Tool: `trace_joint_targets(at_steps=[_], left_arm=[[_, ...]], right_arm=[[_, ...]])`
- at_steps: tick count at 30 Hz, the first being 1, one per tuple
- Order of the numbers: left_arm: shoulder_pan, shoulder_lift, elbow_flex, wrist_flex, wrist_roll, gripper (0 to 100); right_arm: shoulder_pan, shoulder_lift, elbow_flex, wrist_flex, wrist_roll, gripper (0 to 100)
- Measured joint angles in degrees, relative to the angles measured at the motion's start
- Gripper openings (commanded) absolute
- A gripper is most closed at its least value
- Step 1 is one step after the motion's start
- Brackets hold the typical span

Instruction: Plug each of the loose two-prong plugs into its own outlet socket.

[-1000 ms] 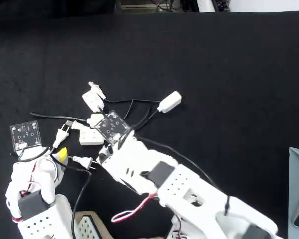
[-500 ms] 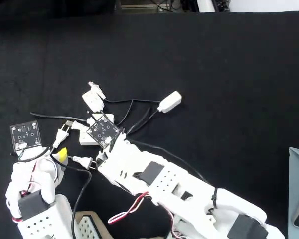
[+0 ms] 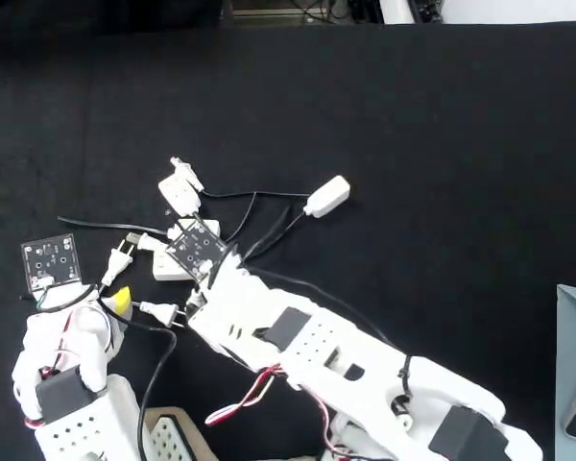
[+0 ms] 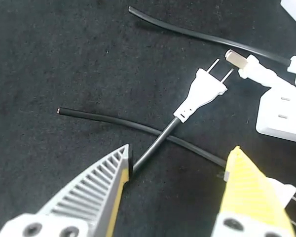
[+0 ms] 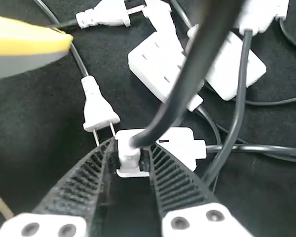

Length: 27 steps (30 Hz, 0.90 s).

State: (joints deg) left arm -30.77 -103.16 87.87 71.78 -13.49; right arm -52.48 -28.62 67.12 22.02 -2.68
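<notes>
Right jaws are clamped shut on the body of a white plug [image 5: 129, 159], with its black cord [image 5: 187, 74] running up out of the back toward the camera. The grip is across the plug's sides, presumably so the prongs stay square for a straight push. The plug's front end sits against a small white socket adapter [image 5: 173, 143] (can't tell whether the prongs are seated or just butted up). A second two-prong plug [image 5: 97, 109] lies loose just beside the held one, prongs pointing at the jaws, so that's a snag risk. A bigger white outlet block [image 5: 158, 61] lies further out in the same cluster. Left jaws are wide open and hold nothing, hovering low over the black desk [image 4: 64, 49]. The grey finger [image 4: 96, 187] and yellow finger [image 4: 246, 192] sit behind a loose two-prong plug [image 4: 203, 91]. That plug lies flat, its cord trailing back to just beside the grey finger, its prongs aimed toward an outlet tap [image 4: 281, 106] that is near but apart. This looks like a staging pose, opened wide to come down on the plug or its cord. My read: the right arm is mid-insertion, the left plug isn't picked yet, and the task is at an early stage.
</notes>
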Motion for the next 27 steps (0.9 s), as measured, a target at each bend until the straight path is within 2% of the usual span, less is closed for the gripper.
trace_joint_targets(at_steps=[14, 20, 27], left_arm=[[0.0, 0.0, 0.0, 0.0, 0.0, 31], [0.0, 0.0, 0.0, 0.0, 0.0, 31], [0.0, 0.0, 0.0, 0.0, 0.0, 31]], right_arm=[[0.4, 0.0, 0.5, -0.1, 10.8, 1.2], [0.4, 0.6, 0.4, 1.6, 12.0, 1.2], [0.4, 8.8, -3.7, 2.5, 12.0, 1.2]])
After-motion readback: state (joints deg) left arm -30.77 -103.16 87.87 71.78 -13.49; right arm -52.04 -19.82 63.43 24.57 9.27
